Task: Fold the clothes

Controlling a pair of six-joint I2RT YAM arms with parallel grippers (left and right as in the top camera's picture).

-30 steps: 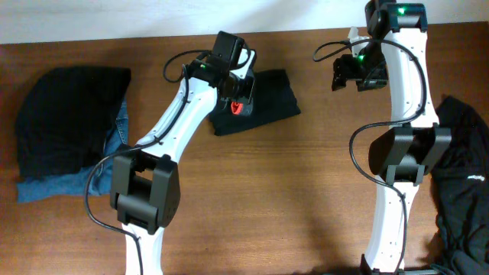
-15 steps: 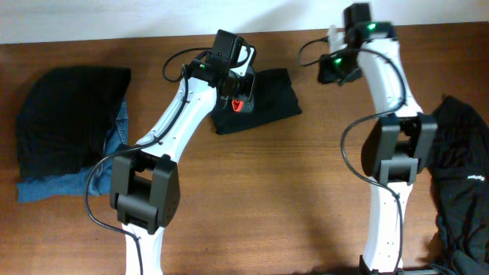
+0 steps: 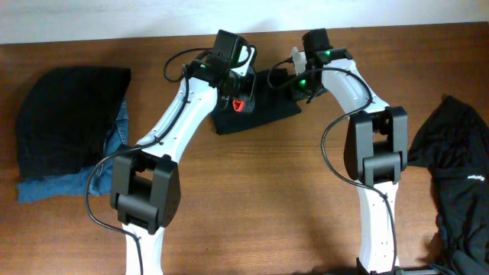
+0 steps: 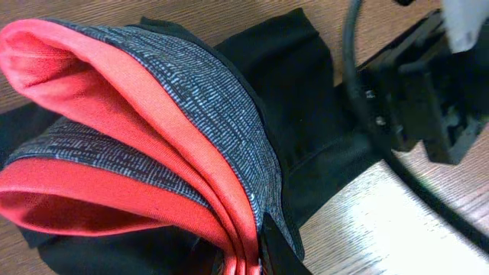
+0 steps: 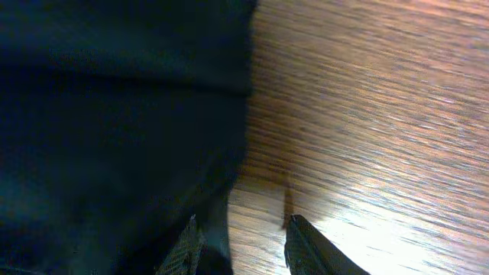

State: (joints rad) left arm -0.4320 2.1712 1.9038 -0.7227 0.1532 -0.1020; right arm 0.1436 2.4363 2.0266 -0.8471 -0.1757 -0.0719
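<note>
Swung across since the earlier overhead view: right gripper [image 3: 281,78], from the upper right of the frame to the top centre, now at the right edge of the folded leggings [image 3: 267,107]. Narrowed on the way as well. In the right wrist view, seen with fingertips [image 5: 186,243] partly apart, straddling the black hem at the lower middle, with bare wood of the table [image 3: 267,198] visible in the gap. So not yet pinching anything, as far as can be seen.

No move on the other side: left gripper [image 3: 238,103] in the same place at top centre, clamped narrow on the waistband [image 4: 153,130]. Speckled grey and coral-red layers bunched toward the lower middle of the left wrist view.

Judged as both ends of the bundle now attended, ready for a further fold or a straightening once the right side takes hold.

Elsewhere, not touched: dark pile [image 3: 69,114] at the left edge, and lettered garment [image 3: 458,176] at the right edge, probably for folding later.
</note>
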